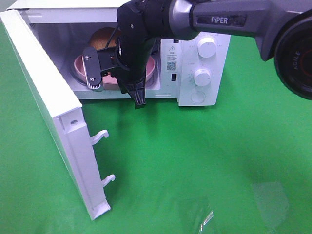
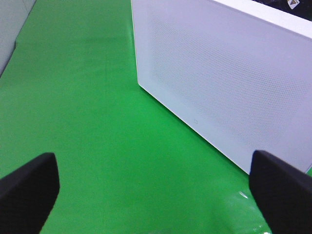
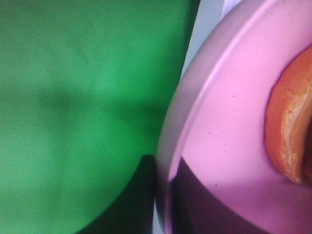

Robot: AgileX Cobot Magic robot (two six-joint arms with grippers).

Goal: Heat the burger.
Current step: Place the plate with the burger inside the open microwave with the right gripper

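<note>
High view: the burger [image 1: 101,37] sits on the pink plate [image 1: 77,64] inside the microwave [image 1: 186,90] at the far edge of the counter [image 1: 204,161]. It's mostly hidden behind the right gripper [image 1: 117,92], whose fingers are closed on the plate's rim. Door [image 1: 46,87] hangs open toward the left edge. Left to do, I'd say: arm out, door shut, knobs [image 1: 208,47] set.

Left wrist: left gripper [image 2: 153,195] spread wide, empty, facing the door's outside.

Right wrist: v. close & blurry. Only plate rim and bun edge show; fingers indistinct.

you can read "piper" on the right arm's grey link [image 1: 226,19] and "agile" on its black joint [image 1: 296,61]; the microwave [image 1: 202,97] panel's small print is illegible.
</note>
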